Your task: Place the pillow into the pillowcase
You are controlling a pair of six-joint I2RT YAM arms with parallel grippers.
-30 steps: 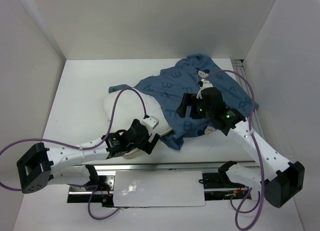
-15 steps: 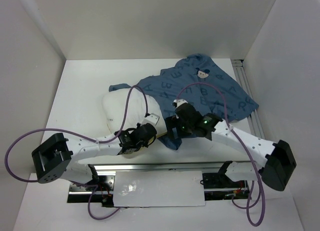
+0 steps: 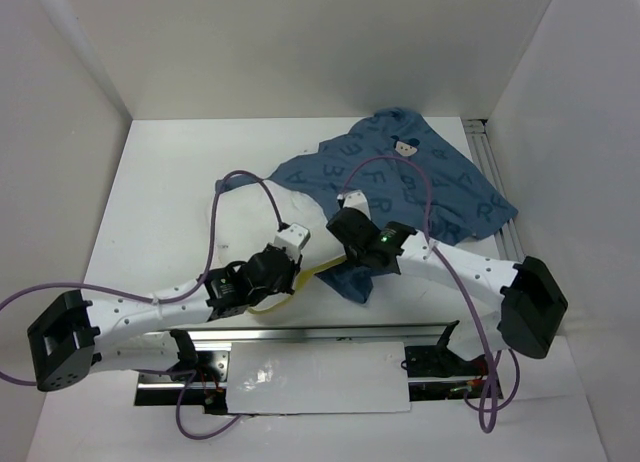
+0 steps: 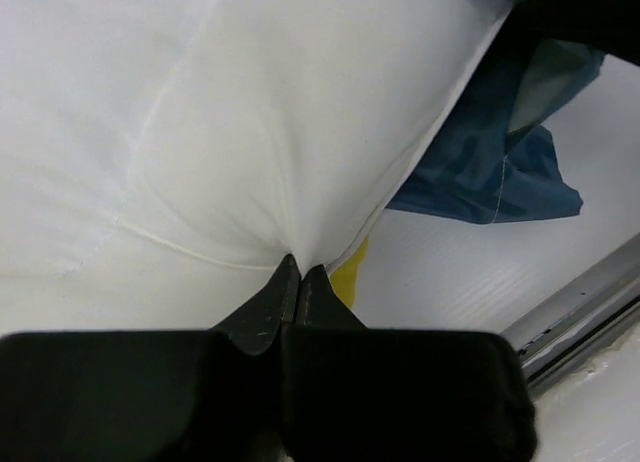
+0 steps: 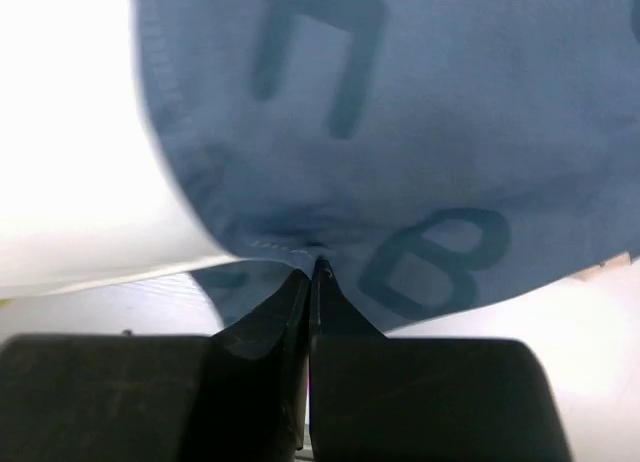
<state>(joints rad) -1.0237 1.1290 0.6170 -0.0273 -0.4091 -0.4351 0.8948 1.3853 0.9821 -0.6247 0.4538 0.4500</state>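
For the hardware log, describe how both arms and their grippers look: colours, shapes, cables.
The left arm and right arm have white links dotted with small holes, black joints and blocky black shoulder ends. A purple cable loops along each. The left gripper and right gripper are black, with two fingers tapering to thin tips. A green light glows near the right wrist.

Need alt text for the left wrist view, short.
The left gripper is shut on a pinch of the white pillow, which fills most of the frame. To the right, the blue pillowcase meets the pillow's edge over the white table, with a yellow strip showing beside the gripper.
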